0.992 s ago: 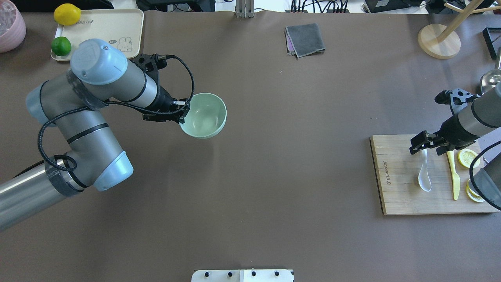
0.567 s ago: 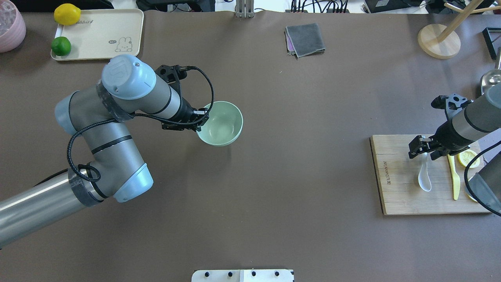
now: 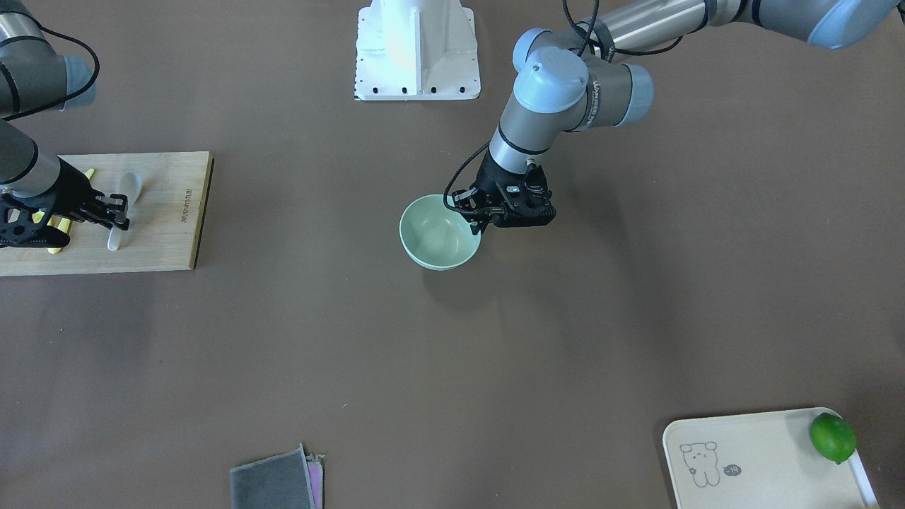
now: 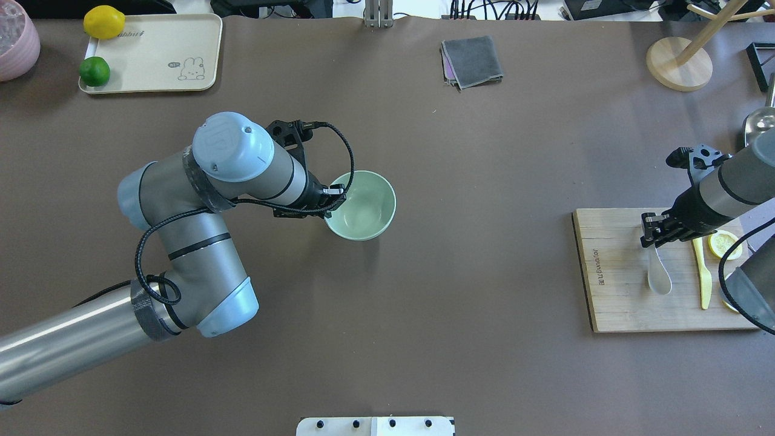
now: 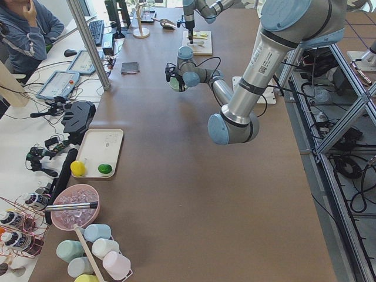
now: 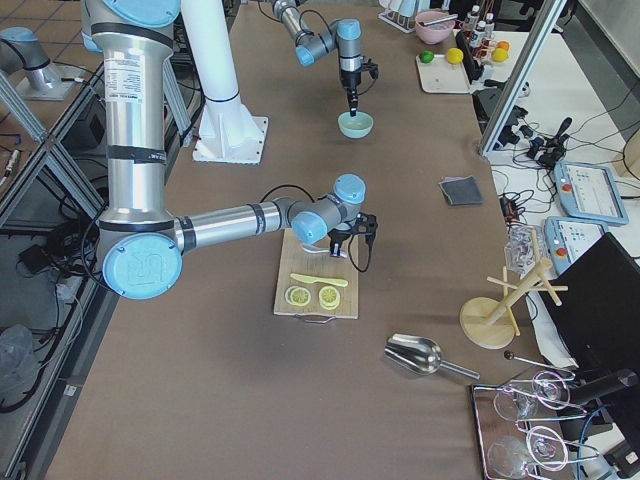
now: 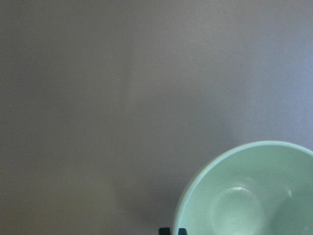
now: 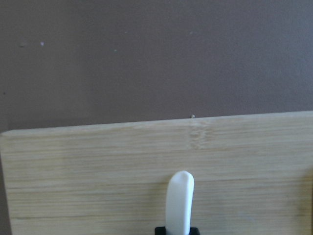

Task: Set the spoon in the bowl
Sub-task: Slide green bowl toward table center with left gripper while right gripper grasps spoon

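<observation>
The pale mint-green bowl [image 4: 363,206] is held just above the table near its middle and is empty; it also shows in the front view [image 3: 437,237] and the left wrist view [image 7: 254,196]. My left gripper [image 4: 331,201] is shut on the bowl's left rim. The white spoon [image 4: 659,277] lies on the wooden cutting board [image 4: 611,284] at the right, scoop towards the robot. My right gripper [image 4: 654,233] is closing on the spoon's handle. In the right wrist view the handle's end [image 8: 180,200] sticks out past the fingertips.
A yellow plastic knife [image 4: 703,272] and lemon slices [image 4: 724,244] lie on the board right of the spoon. A grey cloth [image 4: 472,60] lies at the back. A tray [image 4: 157,51] with a lemon and a lime is at the back left, a wooden stand [image 4: 678,63] at the back right.
My left gripper has carried the bowl to the right, towards the table's middle. My right gripper has come down over the spoon's handle and is now closing on it.
</observation>
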Tool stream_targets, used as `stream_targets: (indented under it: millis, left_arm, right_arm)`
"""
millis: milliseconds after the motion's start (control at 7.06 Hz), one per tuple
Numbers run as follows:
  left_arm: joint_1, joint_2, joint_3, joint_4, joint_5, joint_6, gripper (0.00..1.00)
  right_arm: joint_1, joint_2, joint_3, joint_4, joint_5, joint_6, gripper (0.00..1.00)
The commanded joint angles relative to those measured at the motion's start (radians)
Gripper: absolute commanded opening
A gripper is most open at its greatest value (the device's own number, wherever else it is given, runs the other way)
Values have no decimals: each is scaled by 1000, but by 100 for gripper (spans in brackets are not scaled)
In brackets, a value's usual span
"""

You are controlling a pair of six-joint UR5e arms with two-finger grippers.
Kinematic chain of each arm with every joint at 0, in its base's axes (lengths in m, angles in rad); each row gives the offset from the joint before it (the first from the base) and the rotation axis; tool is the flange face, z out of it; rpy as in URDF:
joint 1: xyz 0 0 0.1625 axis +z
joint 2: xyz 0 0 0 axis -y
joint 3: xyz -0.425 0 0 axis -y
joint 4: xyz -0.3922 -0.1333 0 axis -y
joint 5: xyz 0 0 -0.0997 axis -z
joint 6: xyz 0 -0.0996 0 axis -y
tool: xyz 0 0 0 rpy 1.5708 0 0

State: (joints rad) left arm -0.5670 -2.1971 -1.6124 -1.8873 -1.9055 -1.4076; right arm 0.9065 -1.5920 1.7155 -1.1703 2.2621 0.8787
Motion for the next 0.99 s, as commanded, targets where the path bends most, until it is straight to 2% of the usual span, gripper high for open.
stream_targets:
  millis: [0, 283, 425, 567, 708, 850]
  left_arm:
    - [44, -3, 11, 1, 46, -2, 0]
    - [62, -4, 22, 1, 49, -14, 0]
    - [65, -4, 26, 1, 49, -16, 0]
    - [78, -4, 28, 1, 57, -16, 15]
    - [90, -7, 31, 1, 83, -14, 42]
    - [90, -13, 31, 1, 86, -14, 75]
  right_arm:
    - [0, 3, 25, -2, 14, -4, 0]
    - [26, 27, 74, -16, 68, 0, 0]
    - [31, 76, 91, -43, 68, 3, 0]
    - [25, 137, 125, -134, 54, 5, 0]
    - [5, 226, 156, -285, 39, 17, 0]
    - [-26, 301, 160, -348, -8, 23, 0]
